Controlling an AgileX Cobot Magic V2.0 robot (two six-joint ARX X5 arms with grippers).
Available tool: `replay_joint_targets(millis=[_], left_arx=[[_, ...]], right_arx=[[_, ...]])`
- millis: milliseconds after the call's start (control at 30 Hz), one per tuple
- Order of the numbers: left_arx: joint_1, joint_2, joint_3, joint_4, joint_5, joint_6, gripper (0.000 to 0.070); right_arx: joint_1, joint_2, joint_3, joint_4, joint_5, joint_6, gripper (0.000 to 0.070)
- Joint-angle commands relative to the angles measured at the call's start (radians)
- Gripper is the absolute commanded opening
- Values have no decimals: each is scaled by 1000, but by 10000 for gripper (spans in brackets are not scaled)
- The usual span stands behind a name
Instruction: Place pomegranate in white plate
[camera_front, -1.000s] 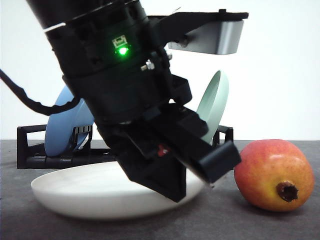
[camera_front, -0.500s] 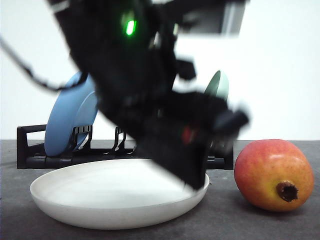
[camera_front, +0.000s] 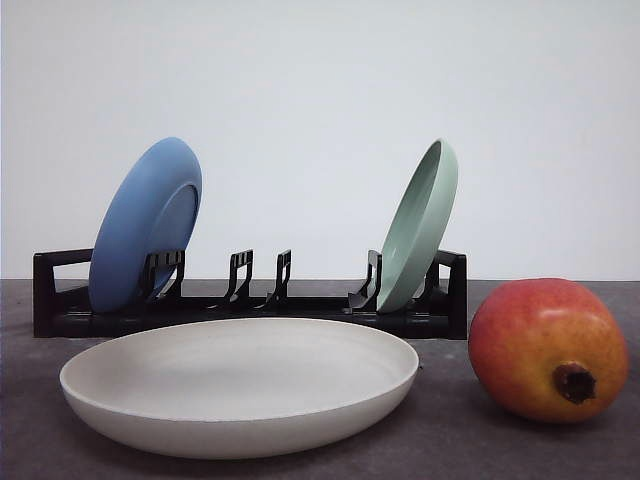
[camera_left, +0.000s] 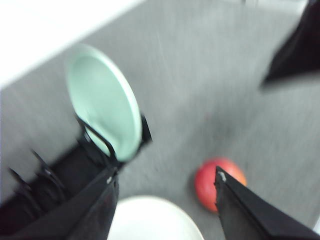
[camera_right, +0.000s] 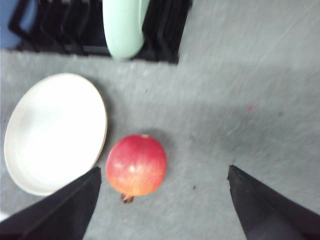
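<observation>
Pomegranate (camera_front: 547, 349) just beside white plate (camera_front: 240, 400) rim, apart.

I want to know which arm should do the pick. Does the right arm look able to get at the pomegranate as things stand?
Probably yes. The right gripper is open above the pomegranate, which lies free on the table beside the white plate, with nothing over it.

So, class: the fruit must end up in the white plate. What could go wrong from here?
1. The pomegranate is round and lies on its side, so it might roll away when the wide-open right gripper closes.
2. It sits close beside the white plate; a finger might knock the rim.
3. The shallow plate may let it roll out.
</observation>
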Motion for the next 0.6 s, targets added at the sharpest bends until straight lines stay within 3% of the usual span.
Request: replay_joint_targets(millis=[0, 100, 267, 400, 567], left_arx=[[-9, -11, 34, -8, -5, -4, 354], [-9, -61, 48, -25, -5, -7, 354], [-9, -125, 48, -83, -4, -27, 354], [-9, -149, 48, -148, -4, -31, 354], [-9, -155, 48, -203, -4, -31, 354]], right_arx=[[16, 29, 18, 2, -4, 19, 520], [50, 79, 18, 2, -2, 33, 562], [116, 166, 16, 14, 4, 63, 569], [186, 230, 16, 51, 53, 113, 621], [286, 297, 13, 104, 121, 177, 627]])
